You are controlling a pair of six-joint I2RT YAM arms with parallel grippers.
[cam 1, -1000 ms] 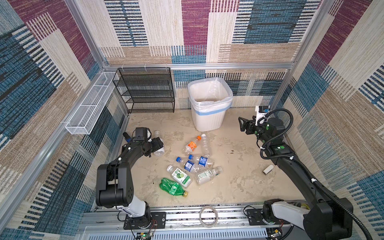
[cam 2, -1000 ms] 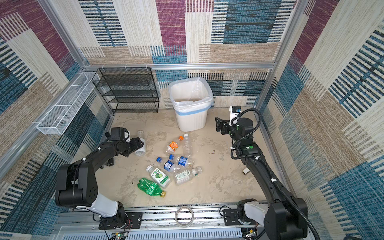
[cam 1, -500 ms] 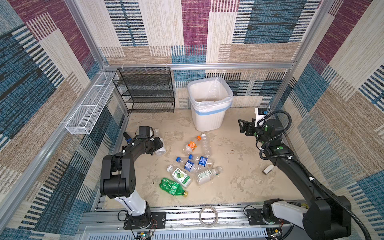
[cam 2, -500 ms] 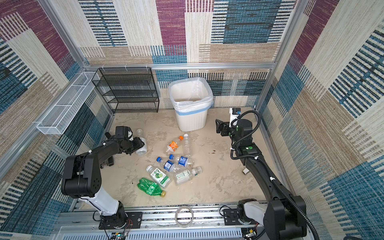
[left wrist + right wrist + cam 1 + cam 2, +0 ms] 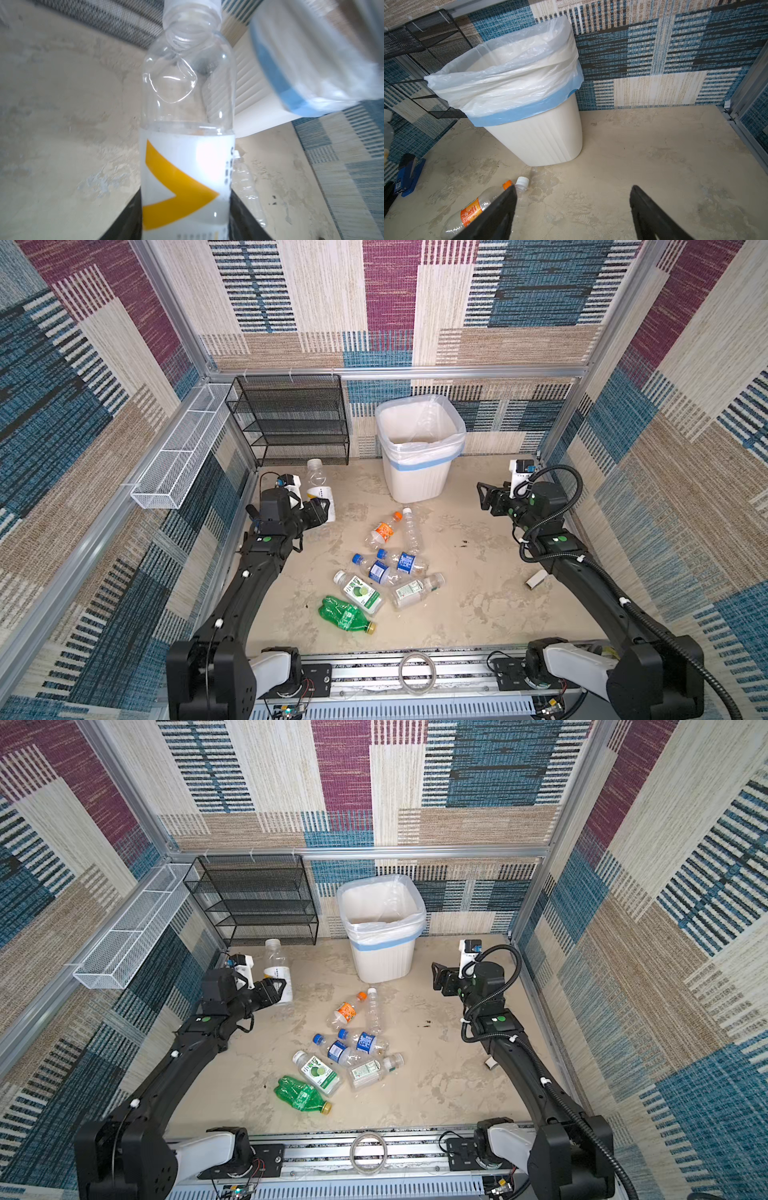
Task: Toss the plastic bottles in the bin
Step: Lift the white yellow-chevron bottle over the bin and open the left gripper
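My left gripper (image 5: 322,506) (image 5: 278,988) is shut on a clear bottle (image 5: 318,485) (image 5: 276,965) with a white and yellow label and a white cap. It holds the bottle upright above the floor at the left. In the left wrist view the bottle (image 5: 187,166) fills the gap between the fingers (image 5: 133,218), with the bin (image 5: 259,104) beyond. The white ribbed bin (image 5: 419,485) (image 5: 382,965) (image 5: 542,137) stands at the back centre. Several bottles lie mid-floor, among them an orange-capped one (image 5: 384,531) (image 5: 471,212) and a crushed green one (image 5: 343,614). My right gripper (image 5: 484,497) (image 5: 573,187) hangs open and empty right of the bin.
A black mesh rack (image 5: 291,418) and a white wire basket (image 5: 178,456) line the back left. A blue-and-black tool (image 5: 406,176) lies near the left wall. A small white block (image 5: 534,580) sits by the right arm, and a tape ring (image 5: 417,672) on the front rail.
My left gripper closed on the bottle that lay by the left wall and raised it upright. The right gripper has barely moved.
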